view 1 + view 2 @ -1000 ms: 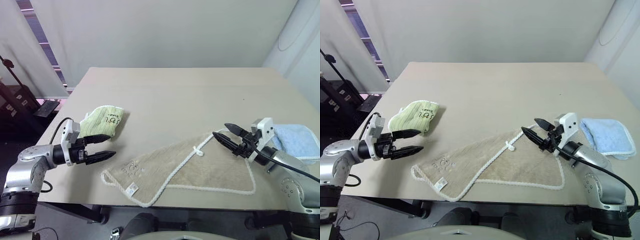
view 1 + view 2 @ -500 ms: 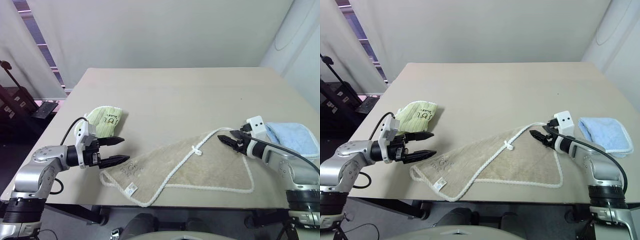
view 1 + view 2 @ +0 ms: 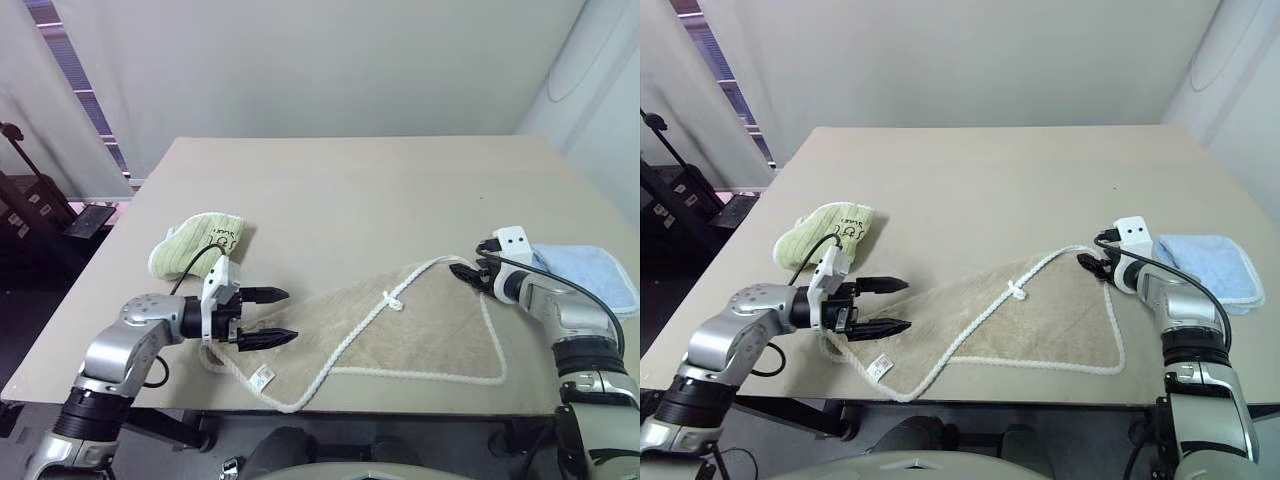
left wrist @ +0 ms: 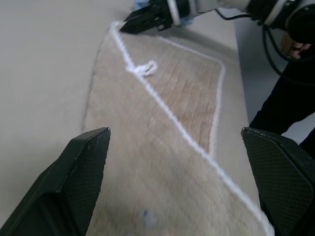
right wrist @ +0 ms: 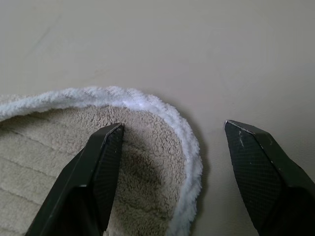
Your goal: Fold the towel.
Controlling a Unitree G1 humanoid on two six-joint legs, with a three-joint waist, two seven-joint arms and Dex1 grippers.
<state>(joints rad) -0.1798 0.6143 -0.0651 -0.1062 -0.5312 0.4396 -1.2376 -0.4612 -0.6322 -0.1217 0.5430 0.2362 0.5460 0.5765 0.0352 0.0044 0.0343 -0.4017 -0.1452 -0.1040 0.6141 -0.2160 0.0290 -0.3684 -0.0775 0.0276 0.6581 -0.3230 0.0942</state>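
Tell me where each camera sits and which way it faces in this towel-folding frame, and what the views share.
Left eye and right eye views: on the head, looking forward and down over the table; both arms show, plus the towel, a green towel and a blue towel.
Left wrist view: along the open left gripper, across the towel toward the right gripper.
Right wrist view: down along its open fingers, straddling the towel's corner edging.
Shared: the towel in all views.
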